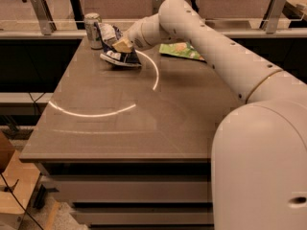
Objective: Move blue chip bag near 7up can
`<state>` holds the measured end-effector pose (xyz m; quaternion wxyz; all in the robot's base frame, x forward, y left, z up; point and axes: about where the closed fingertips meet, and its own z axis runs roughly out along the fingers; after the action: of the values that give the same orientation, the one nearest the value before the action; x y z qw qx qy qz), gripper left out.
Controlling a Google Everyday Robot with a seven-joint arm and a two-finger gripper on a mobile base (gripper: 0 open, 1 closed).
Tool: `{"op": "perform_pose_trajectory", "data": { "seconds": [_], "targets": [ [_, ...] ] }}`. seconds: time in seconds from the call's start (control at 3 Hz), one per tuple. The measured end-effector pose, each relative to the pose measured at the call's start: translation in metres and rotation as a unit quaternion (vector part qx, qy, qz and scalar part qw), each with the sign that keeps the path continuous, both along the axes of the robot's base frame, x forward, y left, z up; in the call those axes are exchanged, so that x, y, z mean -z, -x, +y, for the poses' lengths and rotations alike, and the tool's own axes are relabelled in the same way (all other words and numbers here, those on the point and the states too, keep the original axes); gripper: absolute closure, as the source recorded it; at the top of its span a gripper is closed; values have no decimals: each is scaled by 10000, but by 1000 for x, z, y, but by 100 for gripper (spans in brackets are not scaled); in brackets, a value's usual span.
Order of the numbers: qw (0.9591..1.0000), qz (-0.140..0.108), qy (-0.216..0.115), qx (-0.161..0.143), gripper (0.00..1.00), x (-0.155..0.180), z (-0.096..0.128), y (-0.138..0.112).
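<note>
The blue chip bag (116,51) is crumpled, dark navy with white panels, at the far left of the table, just right of the 7up can (92,30). The can stands upright near the table's back left corner, silver with a shiny top. My gripper (121,45) is at the end of the white arm that reaches in from the right. It is opening at the upper part of the bag. The bag's lower edge lies on or just above the tabletop, nearly touching the can.
A light green snack bag (181,50) lies flat at the back of the brown table (144,123), partly behind my arm. A railing with posts runs behind the table. Cardboard boxes stand on the floor at the lower left.
</note>
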<state>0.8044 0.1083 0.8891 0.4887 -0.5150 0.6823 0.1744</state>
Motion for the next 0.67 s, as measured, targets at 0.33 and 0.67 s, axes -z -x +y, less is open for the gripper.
{"op": "perform_pose_trajectory", "data": {
  "seconds": [0.33,0.67],
  "targets": [
    [10000,-8,-13,22,13,-4,7,3],
    [10000,7,-11,3,0,-2,9,3]
  ]
}}
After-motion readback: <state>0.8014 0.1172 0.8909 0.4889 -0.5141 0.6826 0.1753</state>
